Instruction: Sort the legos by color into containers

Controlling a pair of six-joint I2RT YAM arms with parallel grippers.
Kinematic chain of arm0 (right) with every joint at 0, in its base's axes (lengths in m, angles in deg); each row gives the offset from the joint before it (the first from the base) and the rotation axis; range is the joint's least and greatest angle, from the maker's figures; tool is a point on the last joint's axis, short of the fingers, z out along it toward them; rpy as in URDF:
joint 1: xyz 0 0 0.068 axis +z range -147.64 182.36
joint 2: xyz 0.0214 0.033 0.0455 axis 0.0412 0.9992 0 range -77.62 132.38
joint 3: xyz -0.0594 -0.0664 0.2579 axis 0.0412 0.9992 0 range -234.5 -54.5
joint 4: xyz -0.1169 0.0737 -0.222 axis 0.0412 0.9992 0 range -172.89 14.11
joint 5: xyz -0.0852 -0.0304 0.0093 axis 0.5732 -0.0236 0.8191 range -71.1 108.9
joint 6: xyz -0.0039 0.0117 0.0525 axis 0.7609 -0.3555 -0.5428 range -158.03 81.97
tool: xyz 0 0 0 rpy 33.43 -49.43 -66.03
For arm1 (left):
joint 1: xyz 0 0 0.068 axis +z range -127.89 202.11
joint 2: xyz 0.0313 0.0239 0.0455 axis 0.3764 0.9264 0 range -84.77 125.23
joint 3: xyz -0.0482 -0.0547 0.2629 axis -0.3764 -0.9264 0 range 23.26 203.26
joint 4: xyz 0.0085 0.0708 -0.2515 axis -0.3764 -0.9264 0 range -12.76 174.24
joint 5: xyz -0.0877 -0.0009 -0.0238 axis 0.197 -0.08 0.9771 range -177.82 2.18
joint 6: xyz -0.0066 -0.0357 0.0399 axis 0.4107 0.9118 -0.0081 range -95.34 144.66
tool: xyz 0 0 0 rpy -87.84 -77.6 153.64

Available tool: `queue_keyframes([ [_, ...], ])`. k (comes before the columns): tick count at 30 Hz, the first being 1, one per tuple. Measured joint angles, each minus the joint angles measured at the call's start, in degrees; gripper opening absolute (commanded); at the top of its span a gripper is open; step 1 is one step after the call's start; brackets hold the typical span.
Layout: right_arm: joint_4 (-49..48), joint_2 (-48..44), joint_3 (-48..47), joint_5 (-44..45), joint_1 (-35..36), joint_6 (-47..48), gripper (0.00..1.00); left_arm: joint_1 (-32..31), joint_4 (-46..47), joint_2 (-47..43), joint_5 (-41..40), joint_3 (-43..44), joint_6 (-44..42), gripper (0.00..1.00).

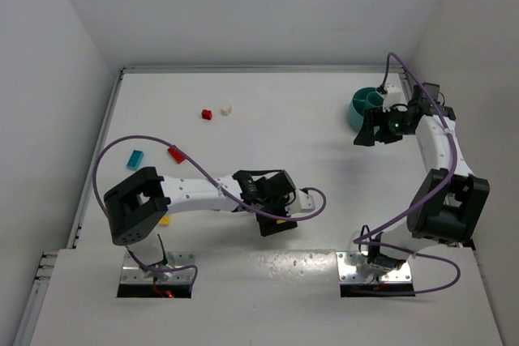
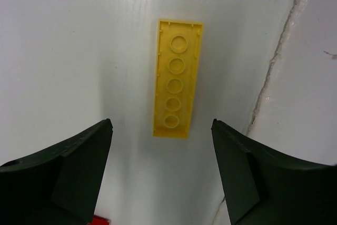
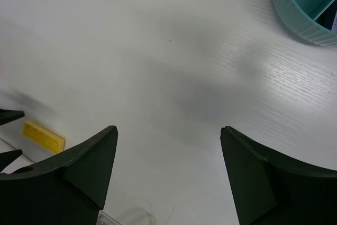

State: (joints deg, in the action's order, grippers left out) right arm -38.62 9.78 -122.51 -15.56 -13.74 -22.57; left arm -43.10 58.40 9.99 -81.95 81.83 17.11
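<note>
Left jaws are spread over the yellow lego [image 2: 175,77], which lies flat on the desk [image 2: 63,51] between and slightly ahead of the tips, untouched. I want to nudge forward to centre on its length, drop almost to the desk, then close across the narrow width. Right jaws are spread on nothing, near the teal tub [image 3: 295,14].

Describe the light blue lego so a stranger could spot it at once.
Find the left arm's bulky black elbow near the table's left edge. Just beyond it, farther from the bases, lies the light blue lego, with a red lego to its right. It is the only blue brick in view.
</note>
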Motion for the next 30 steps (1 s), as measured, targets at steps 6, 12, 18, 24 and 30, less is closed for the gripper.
queue_keyframes([
  [6, 0.0, -0.5, 0.9, 0.6, -0.3, 0.0, 0.79, -0.5, 1.2, 0.6, 0.0, 0.0, 0.6, 0.82],
  [12, -0.4, -0.7, 0.9, 1.2, -0.9, -1.8, 0.79, -1.9, 3.0, 2.3, -0.7, 0.0, 1.7, 0.75],
  [18, -0.5, -0.7, 0.9, 1.2, -2.2, -4.6, 0.79, -2.2, 3.3, 4.5, -2.5, -0.1, 2.3, 0.72],
  [24, 0.3, 0.0, -1.1, 0.3, -3.7, -6.3, 0.79, -4.1, 3.7, 4.5, -4.7, -0.7, 2.5, 0.61],
  [30, 1.3, 1.1, -1.9, -1.0, -4.7, -6.7, 0.79, -4.6, 4.0, 4.7, -6.3, -1.4, 2.8, 0.51],
])
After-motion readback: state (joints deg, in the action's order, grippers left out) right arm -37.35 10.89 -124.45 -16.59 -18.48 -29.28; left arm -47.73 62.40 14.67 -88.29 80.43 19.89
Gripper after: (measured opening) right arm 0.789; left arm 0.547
